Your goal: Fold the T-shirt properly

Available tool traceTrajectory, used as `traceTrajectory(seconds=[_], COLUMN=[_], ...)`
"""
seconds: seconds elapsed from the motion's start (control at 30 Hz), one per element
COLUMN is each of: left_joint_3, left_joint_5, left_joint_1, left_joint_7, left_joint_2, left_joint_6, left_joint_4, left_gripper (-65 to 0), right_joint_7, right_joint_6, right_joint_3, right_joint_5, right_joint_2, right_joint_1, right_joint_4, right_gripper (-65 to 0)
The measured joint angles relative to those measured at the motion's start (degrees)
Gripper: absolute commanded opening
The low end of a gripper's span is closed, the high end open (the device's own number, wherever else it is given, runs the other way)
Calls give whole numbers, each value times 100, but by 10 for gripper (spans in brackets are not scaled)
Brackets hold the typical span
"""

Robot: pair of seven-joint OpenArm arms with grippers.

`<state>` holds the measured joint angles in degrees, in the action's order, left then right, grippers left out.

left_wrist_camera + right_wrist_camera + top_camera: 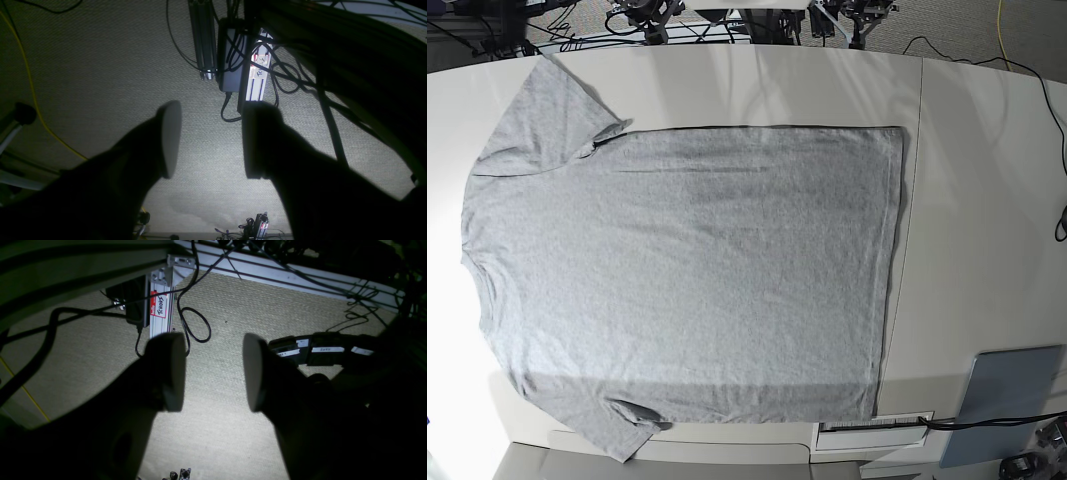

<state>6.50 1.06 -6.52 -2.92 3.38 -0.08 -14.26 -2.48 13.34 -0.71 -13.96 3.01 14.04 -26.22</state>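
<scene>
The T-shirt [687,270], heather grey with its plain side up, lies spread flat on the white table [987,200]. Its hem is toward the right, and one sleeve reaches the top left [537,110] while the other is at the bottom left [617,430]. Both arms show at the top edge of the base view. In the left wrist view my left gripper [211,140] is open over carpet, nothing between its pads. My right gripper [213,373] is likewise open and empty over carpet. The T-shirt is out of both wrist views.
A grey-blue flat panel [1007,400] lies at the table's bottom right corner, near a black cable. Below the grippers are beige carpet [100,66], aluminium frame legs [161,320], a power brick [230,56], looping black cables [196,323] and a yellow cable [30,83].
</scene>
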Motion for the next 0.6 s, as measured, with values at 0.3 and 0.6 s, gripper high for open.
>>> traceTrajectory(seconds=[0.3,0.6], left_joint_3=[0,0], left_joint_5=[0,105], left_joint_1=[0,-208], left_joint_7=[0,2], left_joint_2=[0,177], left_joint_6=[0,0], left_joint_4=[0,-326], left_gripper=[-341,-341], right_joint_7=[0,697], right_joint_6=[0,2], right_joint_3=[0,2], right_joint_5=[0,22], right_joint_2=[0,264], right_joint_1=[0,304], right_joint_4=[0,-15], right_gripper=[-380,-380])
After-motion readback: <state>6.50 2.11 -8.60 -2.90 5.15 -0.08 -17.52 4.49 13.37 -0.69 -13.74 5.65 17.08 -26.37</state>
